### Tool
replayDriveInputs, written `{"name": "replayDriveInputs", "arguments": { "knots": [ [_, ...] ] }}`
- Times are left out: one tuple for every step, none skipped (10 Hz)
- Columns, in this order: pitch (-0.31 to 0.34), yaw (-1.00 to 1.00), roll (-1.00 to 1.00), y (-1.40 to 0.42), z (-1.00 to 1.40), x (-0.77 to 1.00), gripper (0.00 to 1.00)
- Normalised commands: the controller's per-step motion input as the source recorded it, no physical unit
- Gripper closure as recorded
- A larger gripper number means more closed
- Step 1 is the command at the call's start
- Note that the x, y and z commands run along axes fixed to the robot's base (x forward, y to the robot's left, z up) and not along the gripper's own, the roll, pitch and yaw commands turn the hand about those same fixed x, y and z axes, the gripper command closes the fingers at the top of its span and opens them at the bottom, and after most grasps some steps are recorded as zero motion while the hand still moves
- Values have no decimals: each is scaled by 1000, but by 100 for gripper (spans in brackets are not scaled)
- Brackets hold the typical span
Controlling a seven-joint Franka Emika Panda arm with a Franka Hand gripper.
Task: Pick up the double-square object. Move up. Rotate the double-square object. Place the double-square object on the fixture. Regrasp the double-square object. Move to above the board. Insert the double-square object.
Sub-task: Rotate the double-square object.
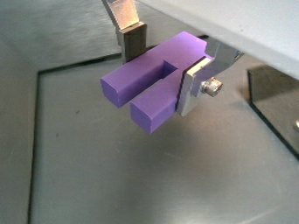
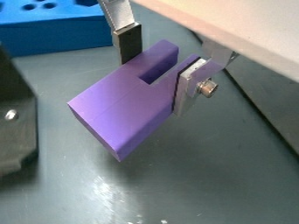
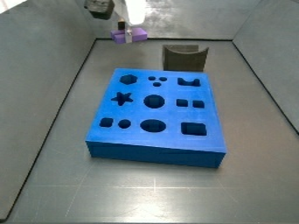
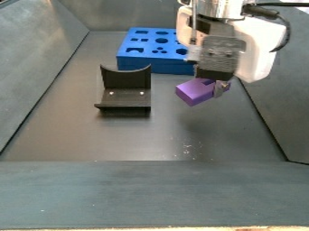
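My gripper [image 1: 163,70] is shut on the double-square object [image 1: 146,87], a lavender block with a notch. One silver finger [image 1: 197,87] presses its side and the other finger's dark pad [image 1: 133,44] meets the opposite face. The notch shows in both wrist views, and the block [image 2: 122,109] juts out past the gripper [image 2: 162,66]. In a side view the piece [image 4: 197,91] hangs just above the dark floor, to the right of the fixture [image 4: 123,90]. The blue board [image 4: 151,47] lies farther back. From the opposite side the piece [image 3: 129,35] sits left of the fixture [image 3: 184,58], beyond the board [image 3: 158,109].
Grey walls [image 3: 59,79] ring the work floor. The fixture's dark edge [image 2: 14,122] and a corner of the board [image 2: 47,26] lie close beside the held piece in a wrist view.
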Motion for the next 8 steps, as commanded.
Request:
{"name": "replayDriveInputs", "arguments": {
  "knots": [
    [6, -1000, -1, 18, -34, 22, 100],
    [6, -1000, -1, 18, -34, 22, 100],
    [7, -1000, -1, 18, -34, 21, 100],
    [7, -1000, -1, 18, -34, 21, 100],
    [7, -1000, -1, 18, -34, 21, 100],
    [8, -1000, -1, 18, -34, 21, 100],
    [8, -1000, -1, 18, -34, 21, 100],
    [8, -1000, -1, 18, -34, 21, 100]
  ]
}}
